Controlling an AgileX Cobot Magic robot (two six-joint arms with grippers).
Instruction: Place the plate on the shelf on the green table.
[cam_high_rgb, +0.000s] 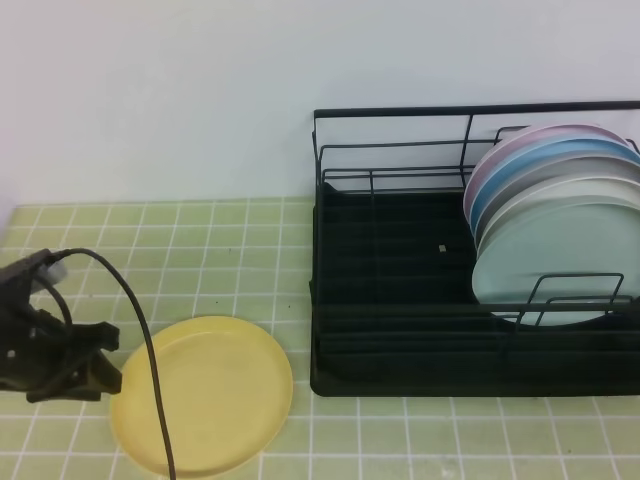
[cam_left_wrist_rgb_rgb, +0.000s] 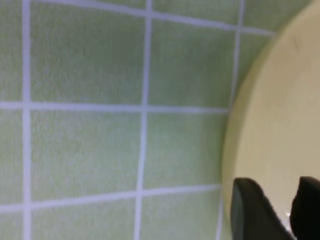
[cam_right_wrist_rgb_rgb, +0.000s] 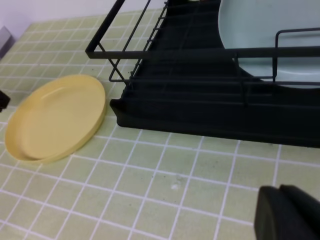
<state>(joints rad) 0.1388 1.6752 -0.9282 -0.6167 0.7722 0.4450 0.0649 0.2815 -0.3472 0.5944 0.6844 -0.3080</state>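
Exterior high showed left hand (cam_high_rgb: 108, 372) at plate (cam_high_rgb: 203, 396) rim near counter (cam_high_rgb: 200, 250) front-left, fingers apart, right hand (cam_right_wrist_rgb_rgb: 287, 212) together; grasp pending, then lift to shelf (cam_high_rgb: 400, 330).

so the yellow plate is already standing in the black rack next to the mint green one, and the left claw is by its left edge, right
Not quite. The yellow plate is not in the black rack; it lies flat on the green tiled table, to the left of the rack, as the exterior high view shows. The rest holds: the mint green plate stands in the rack and the left claw is by the yellow plate's left edge.
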